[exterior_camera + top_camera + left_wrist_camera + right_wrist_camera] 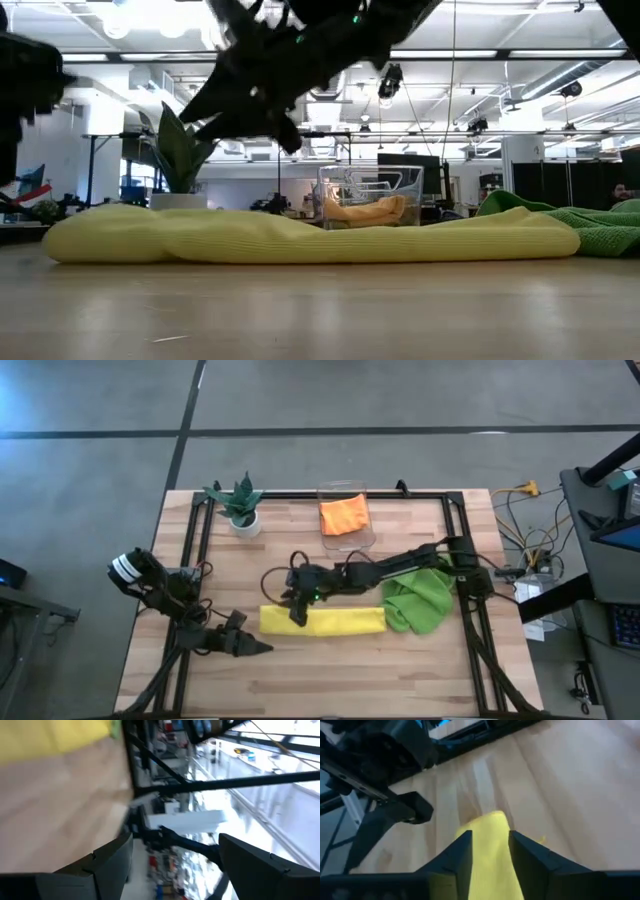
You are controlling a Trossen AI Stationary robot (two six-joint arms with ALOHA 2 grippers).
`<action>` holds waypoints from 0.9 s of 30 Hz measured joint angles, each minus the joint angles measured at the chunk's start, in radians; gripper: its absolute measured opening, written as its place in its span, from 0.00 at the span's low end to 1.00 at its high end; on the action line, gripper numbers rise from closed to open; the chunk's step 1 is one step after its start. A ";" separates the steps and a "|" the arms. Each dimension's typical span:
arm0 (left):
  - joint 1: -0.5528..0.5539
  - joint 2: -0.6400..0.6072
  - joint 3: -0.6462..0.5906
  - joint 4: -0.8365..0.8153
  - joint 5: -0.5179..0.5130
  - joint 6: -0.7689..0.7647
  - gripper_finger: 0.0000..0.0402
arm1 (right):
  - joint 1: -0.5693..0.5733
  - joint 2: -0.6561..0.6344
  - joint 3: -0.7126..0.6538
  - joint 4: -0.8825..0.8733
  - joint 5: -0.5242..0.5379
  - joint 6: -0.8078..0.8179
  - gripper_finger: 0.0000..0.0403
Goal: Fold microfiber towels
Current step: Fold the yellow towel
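A yellow towel (325, 621) lies folded into a long flat strip on the table's near middle, also seen in the low view (300, 237). My right gripper (297, 615) hangs above the strip's left end, clear of it, with its fingers apart; the towel's end (490, 865) shows below the gap (490, 837). A crumpled lime green towel (420, 598) lies at the strip's right end. An orange towel (344, 515) sits in a clear bin. My left gripper (262, 648) is moving, open, at the near left, fingers level (175, 840).
The clear bin (345, 488) stands at the far middle of the table and a small potted plant (240, 505) at the far left. A black frame (300, 495) runs along the table's far and side edges. Bare wood lies near the front edge.
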 joint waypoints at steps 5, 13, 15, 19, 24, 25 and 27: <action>-0.014 -0.079 -0.009 -0.008 0.014 0.097 0.69 | 0.021 -0.090 -0.015 -0.207 -0.022 0.019 0.37; -0.011 -0.279 -0.044 -0.290 0.001 0.097 0.69 | 0.209 -0.156 -0.163 -0.360 0.029 0.129 0.37; -0.005 -0.358 -0.037 -0.441 0.000 0.059 0.69 | 0.262 -0.178 -0.225 -0.307 0.098 0.198 0.36; 0.036 -0.509 0.012 -0.894 0.021 -0.109 0.65 | 0.343 -0.214 -0.340 -0.087 0.228 0.313 0.33; 0.184 -0.609 0.071 -1.254 0.209 -0.154 0.59 | 0.325 -0.201 -0.408 0.113 0.318 0.315 0.30; 0.227 -0.619 0.072 -1.256 0.251 -0.122 0.58 | 0.305 -0.199 -0.417 0.120 0.324 0.309 0.29; 0.305 -0.627 0.072 -1.241 0.308 -0.057 0.56 | 0.261 -0.197 -0.427 0.115 0.333 0.276 0.29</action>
